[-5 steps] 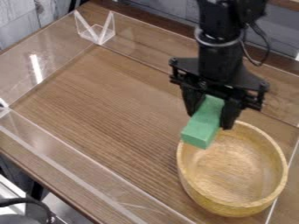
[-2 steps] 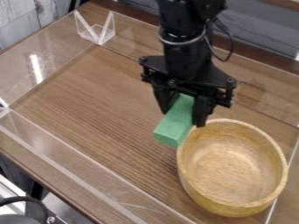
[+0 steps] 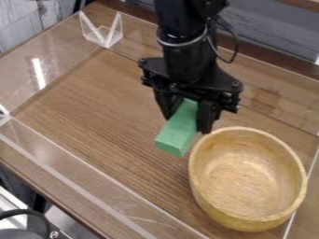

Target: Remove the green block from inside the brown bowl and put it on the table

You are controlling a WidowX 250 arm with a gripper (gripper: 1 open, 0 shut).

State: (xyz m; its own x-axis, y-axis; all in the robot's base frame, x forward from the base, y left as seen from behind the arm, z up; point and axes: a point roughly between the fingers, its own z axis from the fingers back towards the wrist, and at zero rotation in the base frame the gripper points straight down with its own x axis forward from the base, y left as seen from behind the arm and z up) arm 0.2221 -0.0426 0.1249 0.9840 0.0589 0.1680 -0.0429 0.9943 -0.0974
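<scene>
Clearly, at the upper left, a small clear frame-like piece [image 3: 103, 30] stands on the brown wood-grain table [image 3: 106, 107], near its far side. Lower down on the left, a transparent wall [image 3: 77, 166] runs slantwise along the edge, and a dark cable [image 3: 28, 217] curls in the bottom-left corner outside it. Near the middle, the green block [image 3: 178, 129] hangs tilted from the black hand [image 3: 185, 105], which is closed on its upper part; the lower part sticks out below the fingers. The block is outside the brown bowl, just to the left of its rim as the camera sees it; whether its lower end touches the table I cannot tell. The black arm [image 3: 187, 37] comes down from the top of the view above it. To the right, the light tan brown bowl [image 3: 247, 182] sits on the table, its inside bare, close to the wall on that side.
</scene>
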